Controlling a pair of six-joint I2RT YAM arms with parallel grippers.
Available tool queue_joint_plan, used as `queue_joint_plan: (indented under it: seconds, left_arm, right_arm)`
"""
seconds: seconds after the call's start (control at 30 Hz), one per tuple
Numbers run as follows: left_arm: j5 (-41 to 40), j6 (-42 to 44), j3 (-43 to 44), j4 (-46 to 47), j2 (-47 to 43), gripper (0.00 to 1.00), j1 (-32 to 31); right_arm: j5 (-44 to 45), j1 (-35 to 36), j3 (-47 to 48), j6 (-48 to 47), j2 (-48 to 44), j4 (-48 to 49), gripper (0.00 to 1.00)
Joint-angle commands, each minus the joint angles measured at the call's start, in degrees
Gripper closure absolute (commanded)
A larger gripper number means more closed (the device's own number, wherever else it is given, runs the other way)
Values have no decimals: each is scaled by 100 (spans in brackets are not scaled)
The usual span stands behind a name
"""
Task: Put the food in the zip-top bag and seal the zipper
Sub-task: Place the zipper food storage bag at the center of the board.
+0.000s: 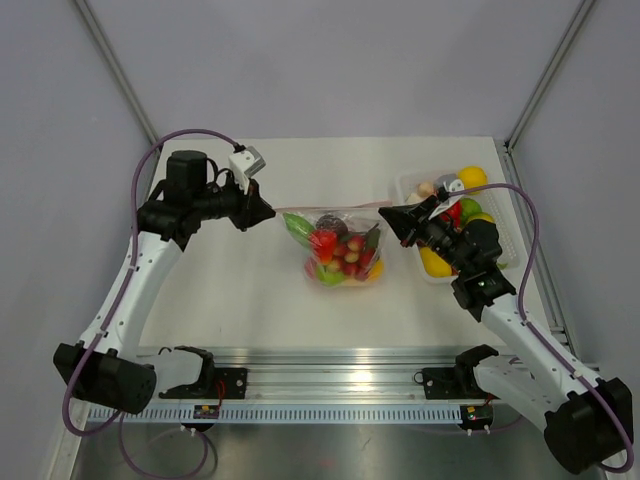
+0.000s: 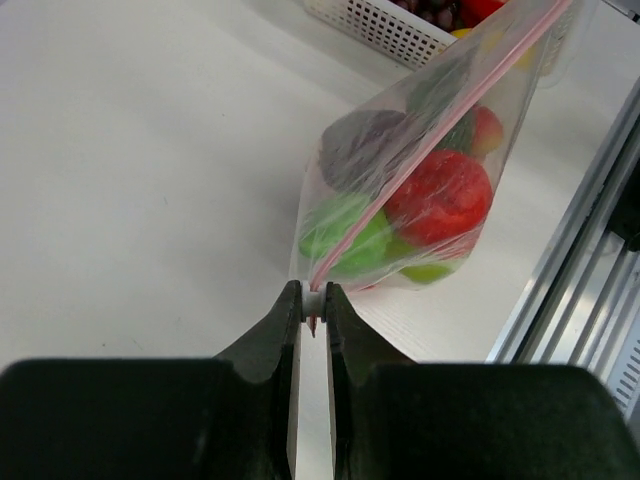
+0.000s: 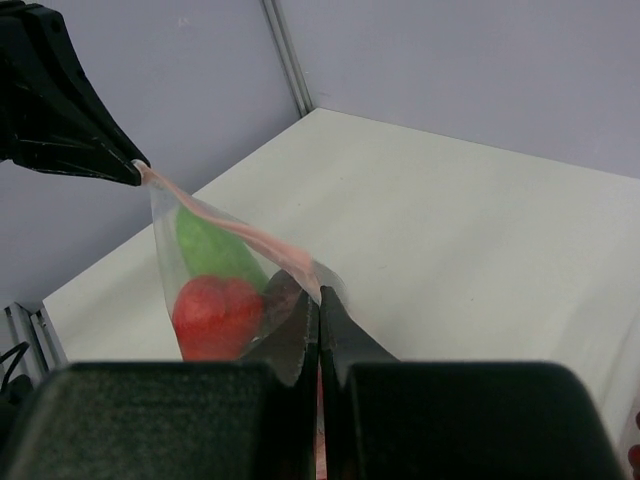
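The clear zip-top bag [image 1: 340, 250] hangs between my two grippers above the table, with red, green, purple and yellow toy food [image 1: 335, 258] inside it. Its pink-red zipper [image 1: 330, 209] runs stretched along the top from one gripper to the other. My left gripper [image 1: 271, 212] is shut on the zipper's left end, and its pinch shows in the left wrist view [image 2: 314, 303] around a small white slider piece. My right gripper [image 1: 385, 215] is shut on the zipper's right end, seen in the right wrist view [image 3: 319, 296]. The bagged food [image 2: 440, 195] shows in the left wrist view. It also shows in the right wrist view [image 3: 215, 310].
A white perforated tray [image 1: 507, 238] at the back right holds more toy food, yellow, red and green [image 1: 470, 178]. Its corner shows in the left wrist view [image 2: 390, 30]. An aluminium rail [image 1: 330, 375] runs along the near table edge. Frame posts stand at the back corners.
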Motion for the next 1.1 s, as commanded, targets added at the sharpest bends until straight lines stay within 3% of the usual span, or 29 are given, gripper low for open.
queue_joint_plan:
  seconds: [0.0, 0.23, 0.53, 0.63, 0.67, 0.7, 0.77, 0.8, 0.83, 0.87, 1.0, 1.07]
  left_arm:
    - [-244, -68, -130, 183, -215, 100, 427]
    - [-6, -533, 158, 788, 153, 100, 462]
    - [-112, -947, 2100, 1211, 1217, 100, 839]
    - [2, -939, 2137, 1168, 991, 100, 919]
    - [2, -938, 2032, 1167, 876, 100, 919]
    - [54, -964, 1692, 1176, 718, 100, 919]
    - [169, -1236, 1217, 1316, 193, 55, 919]
    - [221, -1394, 666, 1473, 7, 41, 919]
    - [187, -1769, 338, 1805, -178, 4, 919]
    - [126, -1912, 100, 1965, -545, 1, 919]
    - [-671, -2440, -237, 2003, -1023, 1, 910]
    - [-789, -2590, 0, 1626, -1041, 1, 910]
  right_arm:
    - [597, -161, 86, 93, 119, 771, 100]
    - [104, -152, 857, 156, 1173, 1105, 100]
    - [-502, -161, 3361, -240, 3415, 1167, 100]
    - [-774, -143, 3408, -38, 3557, 1290, 99]
    - [-1019, -152, 3330, 75, 3496, 1247, 95]
    - [-1160, -117, 3233, 129, 3426, 1221, 83]
    - [-1337, -4, 2725, 138, 3189, 1002, 42]
    - [-1251, 84, 2522, -54, 2866, 835, 27]
    - [-1076, 311, 2155, -203, 2697, 616, 15]
    - [-735, 401, 2021, -388, 2522, 48, 3]
    - [-30, 525, 2035, -583, 1563, -1536, 1]
    - [1049, 516, 2386, -102, 1326, -2927, 0]
